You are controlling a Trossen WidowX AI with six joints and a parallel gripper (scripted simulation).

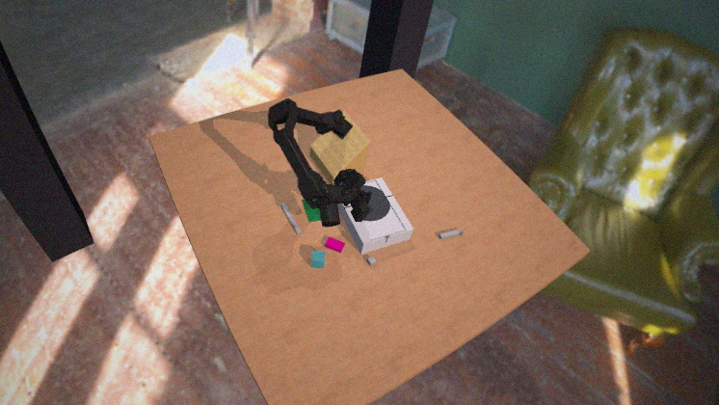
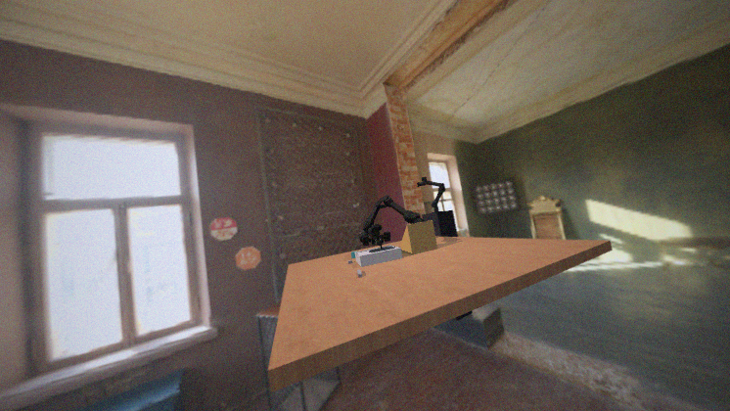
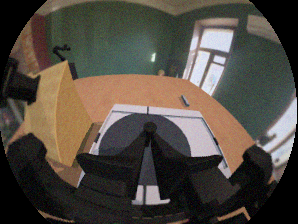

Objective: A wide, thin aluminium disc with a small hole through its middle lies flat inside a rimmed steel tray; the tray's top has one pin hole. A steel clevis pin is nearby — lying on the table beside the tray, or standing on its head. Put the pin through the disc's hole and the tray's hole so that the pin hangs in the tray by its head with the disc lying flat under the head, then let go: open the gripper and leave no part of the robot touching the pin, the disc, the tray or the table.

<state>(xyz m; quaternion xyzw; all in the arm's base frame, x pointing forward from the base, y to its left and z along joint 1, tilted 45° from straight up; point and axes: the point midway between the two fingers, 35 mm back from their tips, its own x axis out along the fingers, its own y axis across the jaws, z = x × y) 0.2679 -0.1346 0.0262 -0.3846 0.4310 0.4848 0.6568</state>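
Nearly shut on the clevis pin

Seen with gripper (image 1: 362, 202) (image 2: 380, 245) (image 3: 148, 133) fingers narrowly parted, pinching the pin (image 3: 150, 128) over the disc (image 1: 381, 205) (image 2: 376, 251) (image 3: 117, 139) in the tray (image 1: 386, 243) (image 2: 379, 256) (image 3: 204, 140), well inside all worktop (image 1: 402, 302) (image 2: 408, 294) (image 3: 150, 87) edges; insertion unclear.

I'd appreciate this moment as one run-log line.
end effector: shut on dark round-headed steel pin | thin grey aluminium disc: in white rimmed steel tray | release: pending

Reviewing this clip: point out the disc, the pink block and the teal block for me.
Disc (image 1: 380, 204) (image 3: 117, 136): top and wrist views, its bare upper face.
Pink block (image 1: 334, 244): top view, upper face.
Teal block (image 1: 317, 258): top view, middle.
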